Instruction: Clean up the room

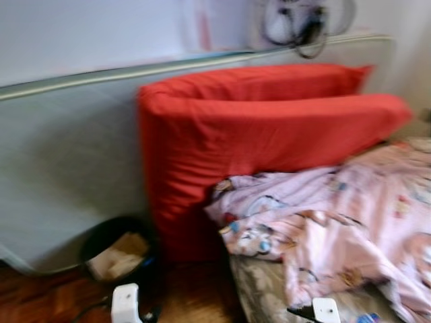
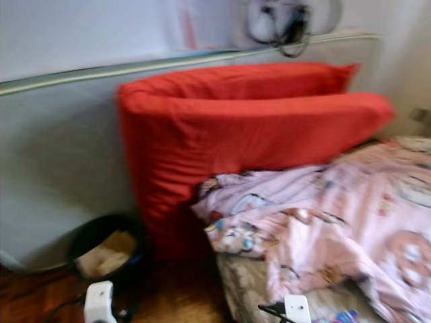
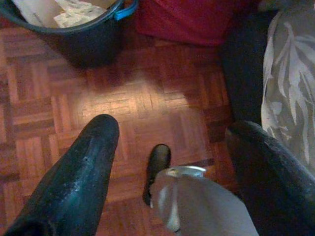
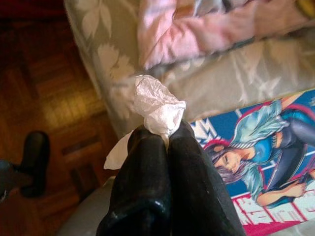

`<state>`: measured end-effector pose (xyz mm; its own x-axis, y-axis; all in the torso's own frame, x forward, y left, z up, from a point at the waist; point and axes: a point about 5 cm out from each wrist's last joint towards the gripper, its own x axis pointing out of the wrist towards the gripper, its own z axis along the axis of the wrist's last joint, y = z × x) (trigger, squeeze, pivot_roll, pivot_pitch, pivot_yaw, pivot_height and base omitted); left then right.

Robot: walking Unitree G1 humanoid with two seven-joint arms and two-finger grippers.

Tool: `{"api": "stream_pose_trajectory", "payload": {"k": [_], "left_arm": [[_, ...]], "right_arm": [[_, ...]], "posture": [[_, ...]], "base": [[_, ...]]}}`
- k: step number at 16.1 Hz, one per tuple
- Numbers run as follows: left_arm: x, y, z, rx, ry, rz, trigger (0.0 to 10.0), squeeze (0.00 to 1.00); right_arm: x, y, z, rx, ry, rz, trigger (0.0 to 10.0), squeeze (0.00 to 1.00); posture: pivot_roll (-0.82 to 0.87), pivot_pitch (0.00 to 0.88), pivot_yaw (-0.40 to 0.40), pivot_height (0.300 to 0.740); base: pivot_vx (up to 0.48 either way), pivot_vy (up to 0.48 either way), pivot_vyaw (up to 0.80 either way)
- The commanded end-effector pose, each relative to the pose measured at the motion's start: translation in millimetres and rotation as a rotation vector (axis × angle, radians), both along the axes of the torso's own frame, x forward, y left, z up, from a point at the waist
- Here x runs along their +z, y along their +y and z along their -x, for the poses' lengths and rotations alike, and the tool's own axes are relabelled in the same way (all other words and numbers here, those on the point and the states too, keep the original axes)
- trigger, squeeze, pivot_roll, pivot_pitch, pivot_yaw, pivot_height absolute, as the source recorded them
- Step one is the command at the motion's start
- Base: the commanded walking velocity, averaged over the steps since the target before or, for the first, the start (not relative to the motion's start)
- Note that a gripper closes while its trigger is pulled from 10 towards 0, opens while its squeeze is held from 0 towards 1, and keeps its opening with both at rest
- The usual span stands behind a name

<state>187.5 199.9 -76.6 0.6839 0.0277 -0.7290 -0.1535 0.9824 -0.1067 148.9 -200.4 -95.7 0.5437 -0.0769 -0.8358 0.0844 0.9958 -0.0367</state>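
My right gripper (image 4: 165, 133) is shut on a crumpled white tissue (image 4: 157, 104), which sticks out past its fingertips. It hovers over the edge of the bed (image 4: 221, 88), where a leaf-patterned sheet meets the parquet floor. A black bin (image 1: 114, 252) holding paper scraps stands on the floor at the lower left, against the grey panel. My left gripper (image 3: 172, 130) is open and holds nothing. It hangs above the parquet (image 3: 147, 103), with the bin (image 3: 83, 34) a short way beyond its fingers.
A big red cushion (image 1: 256, 128) leans folded at the head of the bed. A rumpled pink blanket (image 1: 337, 222) lies on the bed, and a colourful comic book (image 4: 266, 152) lies by my right gripper. A tangle of black cables hangs on the wall above the headboard. My own foot (image 3: 157, 162) is on the floor.
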Motion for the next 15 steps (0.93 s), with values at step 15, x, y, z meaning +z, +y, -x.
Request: {"api": "stream_pose_trajectory", "payload": {"k": [15], "left_arm": [[-3, 0.2, 4.5, 0.012, 0.029, 0.013, 10.0, 0.0]], "right_arm": [[-1, 3.4, 1.0, -0.036, 0.009, -0.03, 10.0, 0.0]], "posture": [[0.04, 0.0, -0.021, 0.74]], "base": [[0.0, 0.258, 0.0]]}}
